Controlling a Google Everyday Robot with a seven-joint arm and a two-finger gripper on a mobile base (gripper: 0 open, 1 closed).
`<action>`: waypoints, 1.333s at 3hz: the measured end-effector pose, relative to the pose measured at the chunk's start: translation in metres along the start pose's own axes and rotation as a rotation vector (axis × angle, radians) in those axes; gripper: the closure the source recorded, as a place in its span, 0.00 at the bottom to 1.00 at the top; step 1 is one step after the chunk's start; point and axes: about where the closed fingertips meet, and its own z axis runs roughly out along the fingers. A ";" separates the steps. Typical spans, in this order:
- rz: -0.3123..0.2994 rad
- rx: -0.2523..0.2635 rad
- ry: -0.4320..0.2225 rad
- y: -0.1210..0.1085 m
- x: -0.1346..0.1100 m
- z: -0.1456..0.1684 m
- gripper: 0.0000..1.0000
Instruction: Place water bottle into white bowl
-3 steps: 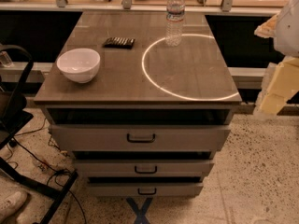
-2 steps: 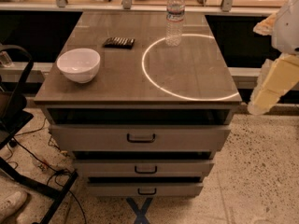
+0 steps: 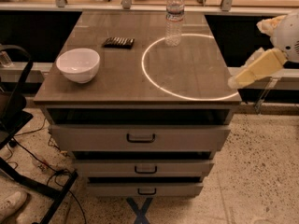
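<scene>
At the far left a black chair frame [image 3: 16, 106] stands on the speckled floor, with cables trailing under it and a pale shoe [image 3: 11, 204] in the bottom corner. Next comes the cabinet, its brown top [image 3: 117, 80] sitting over 3 drawers [image 3: 140, 137], each with a dark handle. The white bowl [image 3: 78, 64] sits upright on the left side of that top, toward the front edge. Behind it and a little to the right lies a flat dark rectangular object [image 3: 118, 42], apart from the bowl. Further right a bright ring of light [image 3: 142, 64] is drawn across the right half of the top. The water bottle [image 3: 174, 17] stands upright on the back arc of that ring, cap on, near the rear edge and well apart from the bowl. My gripper [image 3: 236, 80] hangs off the right side of the cabinet, just beside its front right corner well above the height of the top, at the end of a cream arm link sloping down from a white rounded joint. It touches nothing, and it is open.
</scene>
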 end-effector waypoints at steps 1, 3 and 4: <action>0.039 0.081 -0.230 -0.035 -0.033 0.013 0.00; 0.050 0.152 -0.290 -0.054 -0.048 0.013 0.00; 0.087 0.156 -0.339 -0.059 -0.065 0.026 0.00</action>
